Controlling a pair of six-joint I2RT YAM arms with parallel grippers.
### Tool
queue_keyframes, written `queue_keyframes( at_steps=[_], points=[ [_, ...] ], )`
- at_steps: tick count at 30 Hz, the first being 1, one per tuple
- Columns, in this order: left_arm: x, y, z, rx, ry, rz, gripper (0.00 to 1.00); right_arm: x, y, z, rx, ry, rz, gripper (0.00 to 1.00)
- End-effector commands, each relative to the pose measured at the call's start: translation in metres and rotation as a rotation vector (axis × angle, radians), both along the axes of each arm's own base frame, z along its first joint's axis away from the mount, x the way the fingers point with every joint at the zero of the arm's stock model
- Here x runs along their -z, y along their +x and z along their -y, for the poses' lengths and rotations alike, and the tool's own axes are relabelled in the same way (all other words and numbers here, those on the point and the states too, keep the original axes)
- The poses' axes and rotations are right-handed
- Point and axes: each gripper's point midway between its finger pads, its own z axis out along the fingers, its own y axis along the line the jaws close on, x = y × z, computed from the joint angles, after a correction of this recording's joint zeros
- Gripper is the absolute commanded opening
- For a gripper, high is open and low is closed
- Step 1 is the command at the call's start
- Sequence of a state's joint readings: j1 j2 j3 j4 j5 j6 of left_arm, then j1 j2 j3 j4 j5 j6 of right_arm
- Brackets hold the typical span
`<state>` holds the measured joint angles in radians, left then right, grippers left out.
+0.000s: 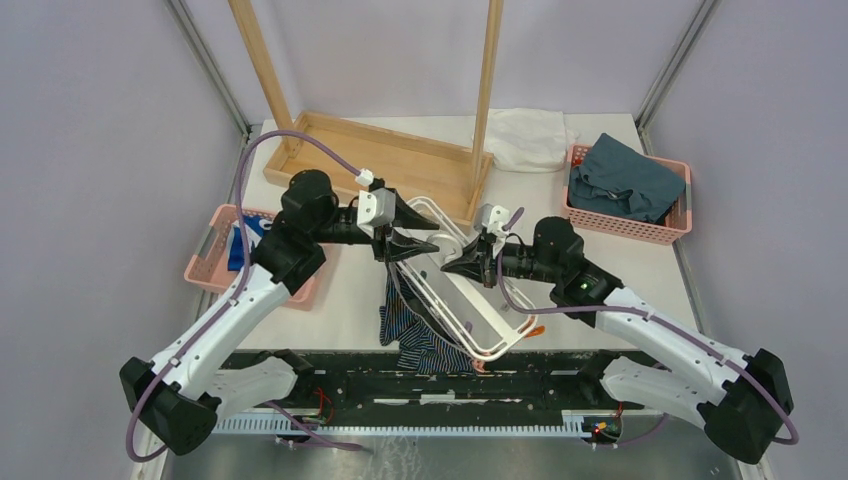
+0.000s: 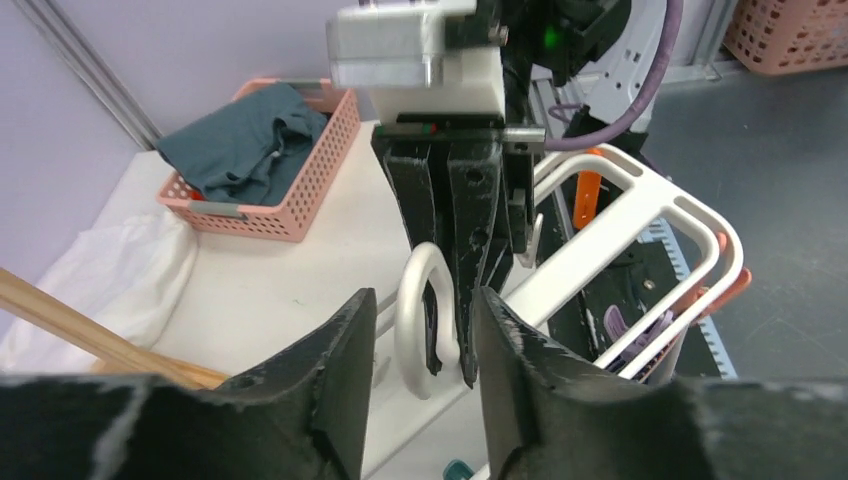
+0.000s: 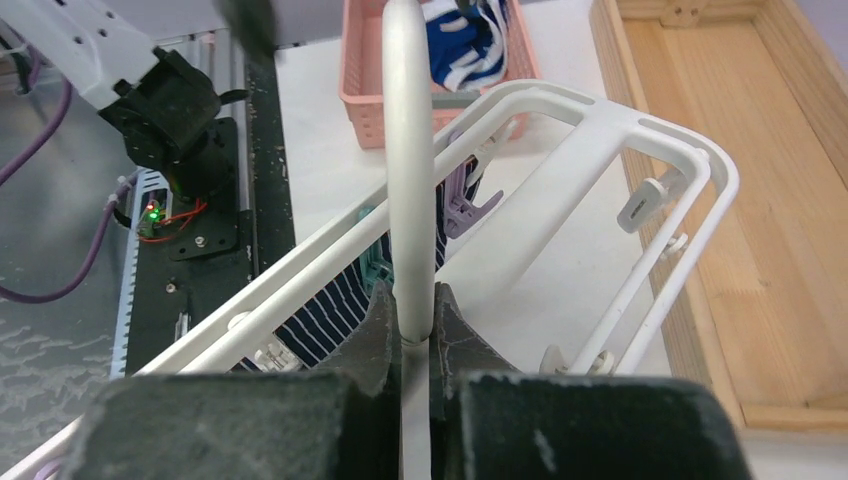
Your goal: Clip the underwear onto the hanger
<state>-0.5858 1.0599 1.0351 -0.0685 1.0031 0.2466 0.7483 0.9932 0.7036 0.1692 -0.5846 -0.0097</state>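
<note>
**Hook pinched on the right, left fingers free**

The right end effector [image 3: 410, 322] has its two black fingers pressed together on the base of the curved white hook [image 3: 408, 180], and through that hook it carries the white plastic rectangular drying hanger [image 3: 640, 120] above the bench [image 1: 350, 290]. The left end effector [image 2: 424, 312] faces it from the other side. Its fingers are spread with a clear gap, the hook stands in line with that gap just beyond the tips, and they hold nothing.

From the hook outward, the hanger's long axis runs on a diagonal from between the two wrists toward the near right edge of the bench, with an orange clip [image 1: 535, 330] at that near end. The dark navy pinstriped boxer underwear [image 1: 412, 335] hangs below the frame's near-left side, toward the arm bases from both end effectors, and droops over the bench edge. In the right wrist view its striped cloth [image 3: 320, 310] sits under the rail beside a teal clip [image 3: 375, 262]. Whether that clip bites the cloth cannot be told.

Since the right arm is busy holding the hook, the left arm looks like the one free to reach down along the frame to the cloth and clips.
</note>
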Motion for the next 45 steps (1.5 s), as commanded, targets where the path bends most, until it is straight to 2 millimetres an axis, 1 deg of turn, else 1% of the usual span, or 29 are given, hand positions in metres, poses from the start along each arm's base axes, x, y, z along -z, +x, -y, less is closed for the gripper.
queue_keyframes(
  at_steps=[1,3,4,5,8,13,15,18,19,21,23,24,26,27,28,30,32,35,36,38,41,45],
  points=[
    [-0.049,-0.001,-0.007,-0.071,-0.127,0.109,0.52,-0.038,0.007,0.012,0.097,0.08,0.052,0.0],
    [-0.049,0.005,-0.011,-0.13,-0.131,0.104,0.55,-0.04,0.011,0.027,0.177,0.059,0.059,0.0],
    [-0.047,0.01,-0.013,-0.163,-0.127,0.096,0.56,-0.037,0.013,0.036,0.223,0.033,0.05,0.0],
    [-0.045,0.015,-0.015,-0.197,-0.122,0.086,0.56,-0.038,0.013,0.045,0.262,0.022,0.052,0.0],
    [-0.03,0.033,-0.018,-0.295,-0.095,0.053,0.56,-0.039,0.01,0.074,0.373,-0.005,0.056,0.0],
    [0.007,0.076,-0.017,-0.464,-0.026,-0.057,0.58,-0.045,-0.003,0.124,0.524,-0.053,0.063,0.0],
    [0.024,0.097,-0.016,-0.546,-0.001,-0.109,0.59,-0.046,-0.009,0.142,0.575,-0.07,0.061,0.0],
    [0.046,0.132,-0.015,-0.677,-0.003,-0.179,0.63,-0.05,-0.023,0.159,0.592,-0.074,0.066,0.0],
    [0.053,0.141,-0.013,-0.702,-0.008,-0.195,0.64,-0.05,-0.027,0.161,0.585,-0.073,0.073,0.0],
    [0.066,0.155,-0.001,-0.704,-0.015,-0.241,0.64,-0.052,-0.035,0.164,0.56,-0.067,0.087,0.0],
    [0.075,0.161,0.018,-0.648,-0.031,-0.286,0.65,-0.055,-0.043,0.168,0.544,-0.062,0.095,0.0],
    [0.079,0.164,0.028,-0.624,-0.037,-0.297,0.67,-0.056,-0.045,0.171,0.547,-0.061,0.097,0.0],
    [0.089,0.172,0.047,-0.616,-0.039,-0.28,0.7,-0.058,-0.049,0.177,0.557,-0.064,0.101,0.0],
    [0.096,0.179,0.056,-0.63,-0.039,-0.265,0.71,-0.059,-0.051,0.18,0.563,-0.063,0.107,0.0],
    [0.112,0.188,0.065,-0.648,-0.022,-0.261,0.72,-0.061,-0.052,0.183,0.567,-0.061,0.113,0.0],
    [0.128,0.207,0.075,-0.692,-0.016,-0.276,0.72,-0.063,-0.054,0.187,0.575,-0.054,0.118,0.0],
    [0.139,0.225,0.081,-0.735,-0.031,-0.289,0.73,-0.065,-0.057,0.189,0.577,-0.047,0.115,0.0],
    [0.154,0.244,0.094,-0.743,-0.031,-0.3,0.73,-0.067,-0.06,0.191,0.577,-0.038,0.106,0.0],
    [0.162,0.248,0.099,-0.743,-0.014,-0.317,0.73,-0.067,-0.061,0.191,0.577,-0.036,0.106,0.0],
    [0.183,0.253,0.106,-0.748,0.026,-0.357,0.73,-0.068,-0.061,0.192,0.58,-0.032,0.107,0.0],
    [0.21,0.249,0.111,-0.753,0.07,-0.398,0.73,-0.069,-0.062,0.194,0.581,-0.036,0.11,0.0],
    [0.231,0.235,0.127,-0.743,0.127,-0.436,0.74,-0.07,-0.061,0.197,0.594,-0.045,0.119,0.0]
  ],
)
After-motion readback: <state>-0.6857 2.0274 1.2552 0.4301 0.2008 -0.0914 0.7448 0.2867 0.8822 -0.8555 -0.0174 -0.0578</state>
